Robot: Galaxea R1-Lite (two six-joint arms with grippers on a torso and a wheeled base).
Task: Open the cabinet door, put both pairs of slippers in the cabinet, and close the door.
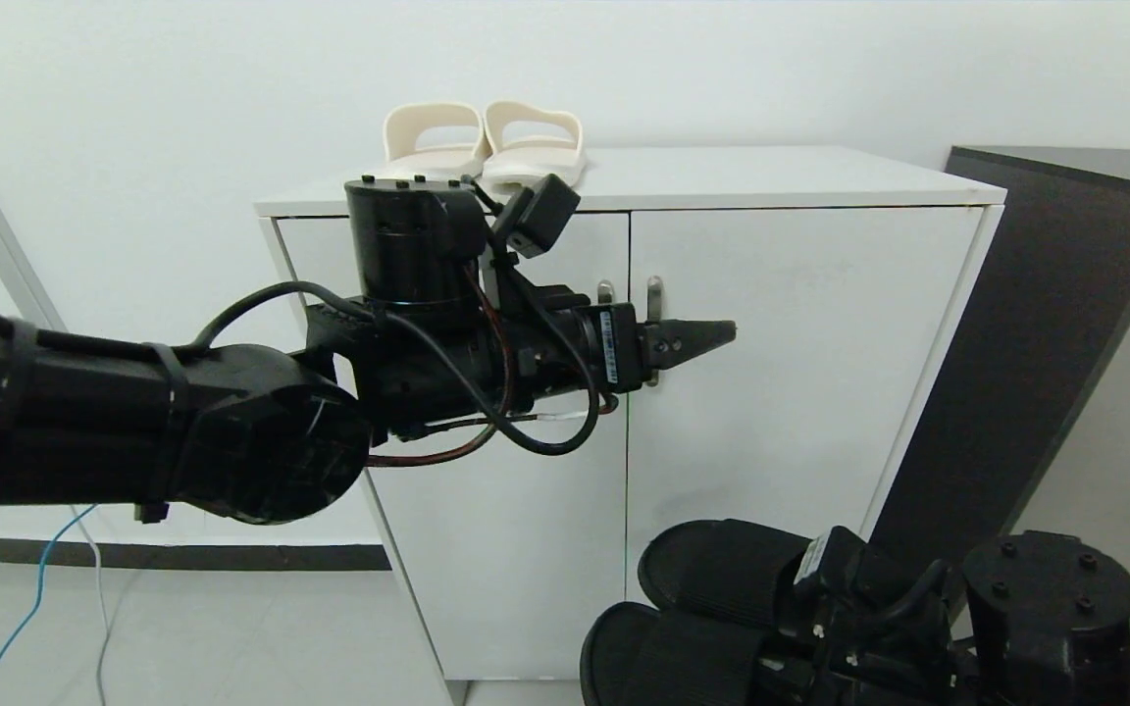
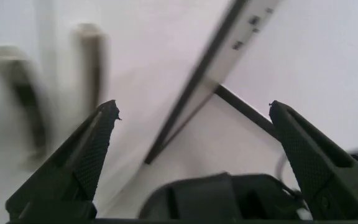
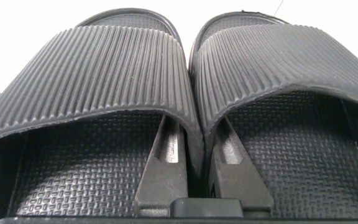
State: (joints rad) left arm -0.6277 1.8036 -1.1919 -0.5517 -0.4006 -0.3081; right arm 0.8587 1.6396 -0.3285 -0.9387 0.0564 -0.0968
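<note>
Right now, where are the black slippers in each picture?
Head view: black slippers at bottom right, low before the white cabinet.
Left wrist view: a dark blur between the left claw's tips may be them; cannot tell.
Right wrist view: up close, side by side, the right claw pinching their inner edges.
Shared landmark: the door handles, in head and left wrist views.

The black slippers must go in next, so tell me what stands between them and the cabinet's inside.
The left door and the right door, both shut. The black slippers, clamped in the right gripper, sit low before the right door. The left gripper is open by the handles; no door is pulled yet.
</note>
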